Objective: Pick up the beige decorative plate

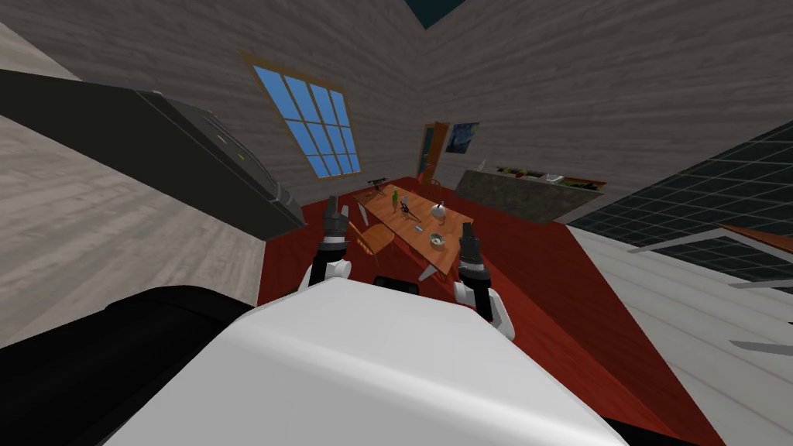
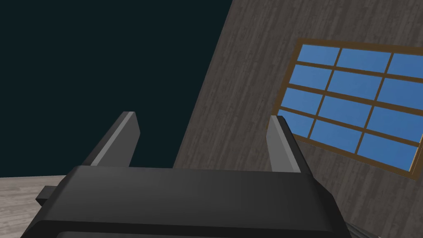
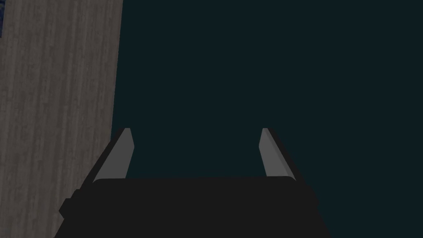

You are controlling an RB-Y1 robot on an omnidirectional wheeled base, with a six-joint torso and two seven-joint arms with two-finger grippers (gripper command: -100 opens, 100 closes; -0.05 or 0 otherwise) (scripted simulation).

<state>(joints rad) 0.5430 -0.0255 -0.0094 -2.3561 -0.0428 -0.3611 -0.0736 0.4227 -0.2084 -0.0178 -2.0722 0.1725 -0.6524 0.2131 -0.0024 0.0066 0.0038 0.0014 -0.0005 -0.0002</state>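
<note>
STANDING OFF: on the red floor (image 1: 557, 294), short of the wooden dining table (image 1: 422, 232), I hold both arms raised ahead of the chest. The left gripper (image 1: 334, 203) sits over toward the orange chair (image 1: 374, 238) at the table's side. The right gripper (image 1: 467, 231) hangs in front of the table's near end. Both are empty. The left fingers (image 2: 124, 136) stand wide apart with nothing between them, and the right fingers (image 3: 120, 157) are spread just as wide. I judge this a ready posture that keeps the blades up and clear while the base closes in.

The plate (image 1: 437, 240) is a small, round, pale dish, too small here for me to be sure of its colour. It lies flat on the table toward the near end, just beside the right gripper in the head view, though I judge it beyond that arm's reach. Farther along the top stand a green bottle (image 1: 395, 199), a white rounded object (image 1: 440, 209) and a dark thing (image 1: 407, 211) I cannot make out.

The job is at the approach — nothing is grasped yet. The right arm looks the better placed. A low dish lying flat gives thin blades little to bite, so I expect to come in at the rim; a careless push could slide it toward the table's edge.
</note>
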